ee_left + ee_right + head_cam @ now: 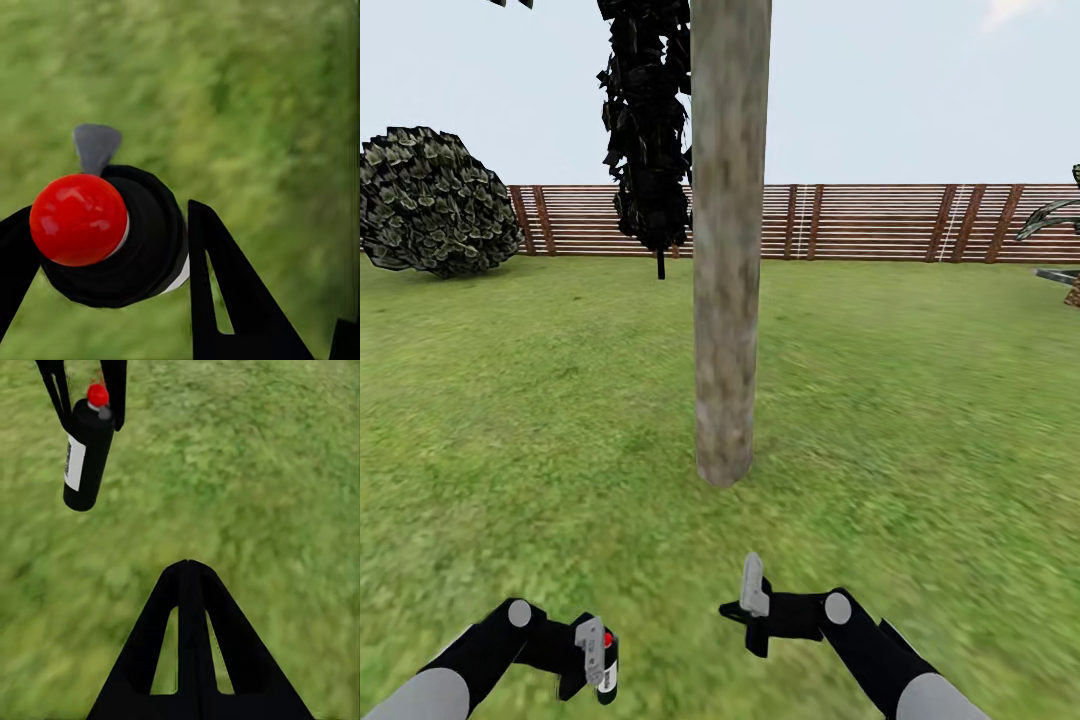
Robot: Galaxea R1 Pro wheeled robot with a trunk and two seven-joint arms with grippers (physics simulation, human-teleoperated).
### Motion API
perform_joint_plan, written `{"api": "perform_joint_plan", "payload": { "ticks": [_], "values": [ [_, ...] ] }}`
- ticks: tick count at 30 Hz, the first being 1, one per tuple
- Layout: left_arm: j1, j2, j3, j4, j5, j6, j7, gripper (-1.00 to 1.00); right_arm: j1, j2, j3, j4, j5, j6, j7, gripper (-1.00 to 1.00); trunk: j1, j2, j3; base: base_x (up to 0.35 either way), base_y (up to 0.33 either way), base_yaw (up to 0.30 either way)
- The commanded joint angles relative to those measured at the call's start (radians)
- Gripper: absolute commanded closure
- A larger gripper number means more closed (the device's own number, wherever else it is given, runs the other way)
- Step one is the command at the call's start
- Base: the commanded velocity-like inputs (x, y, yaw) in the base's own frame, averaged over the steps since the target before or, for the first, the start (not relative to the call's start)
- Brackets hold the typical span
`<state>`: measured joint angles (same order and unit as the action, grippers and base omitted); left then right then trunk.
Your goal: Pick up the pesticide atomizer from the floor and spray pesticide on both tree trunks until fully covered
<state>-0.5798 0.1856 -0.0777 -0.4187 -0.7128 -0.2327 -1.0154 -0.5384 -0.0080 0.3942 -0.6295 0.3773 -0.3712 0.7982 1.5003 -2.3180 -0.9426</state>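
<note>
Head view: left gripper (592, 660) clamped on the pesticide atomizer (607, 672), near left; right gripper (753, 610) closed, empty. Tree trunk (728, 300) straight ahead, apart. Risk: can hangs nozzle-up in a neck grip; spray may miss the trunk.

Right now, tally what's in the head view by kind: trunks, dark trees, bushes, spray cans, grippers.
Trunks: 1
Dark cone trees: 1
Bushes: 1
Spray cans: 1, in the left gripper
Grippers: 2, counting the right gripper
Total: 6
</note>
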Motion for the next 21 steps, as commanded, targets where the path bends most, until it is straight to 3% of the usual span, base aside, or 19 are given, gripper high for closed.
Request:
{"api": "perform_joint_plan", "payload": {
  "ticks": [1, 11, 18, 21],
  "values": [
    [0.0, -0.003, -0.003, 0.0, 0.0, 0.0, 0.0, 1.0, 0.0, 0.0, 0.0, -0.001, 0.0, 0.0, 0.001, 1.0, 0.0, 0.0, 0.0, 0.0, 0.0, 0.0],
    [0.0, -0.066, -0.029, -0.002, 0.001, 0.0, -0.002, 1.0, 0.0, 0.027, 0.0, -0.023, 0.0, 0.001, 0.003, 1.0, 0.0, 0.0, 0.0, 0.0, 0.0, 0.0],
    [-0.001, -0.082, -0.029, -0.032, 0.002, -0.001, -0.004, 1.0, 0.0, 0.036, 0.001, -0.02, 0.003, 0.002, 0.001, 1.0, 0.0, 0.0, 0.0, 0.0, 0.0, 0.0],
    [-0.002, -0.087, -0.028, -0.074, 0.004, 0.0, -0.037, 1.0, 0.0, 0.037, 0.002, -0.018, 0.003, 0.002, 0.001, 1.0, 0.0, 0.0, 0.0, 0.0, 0.0, 0.0]
  ]
}}
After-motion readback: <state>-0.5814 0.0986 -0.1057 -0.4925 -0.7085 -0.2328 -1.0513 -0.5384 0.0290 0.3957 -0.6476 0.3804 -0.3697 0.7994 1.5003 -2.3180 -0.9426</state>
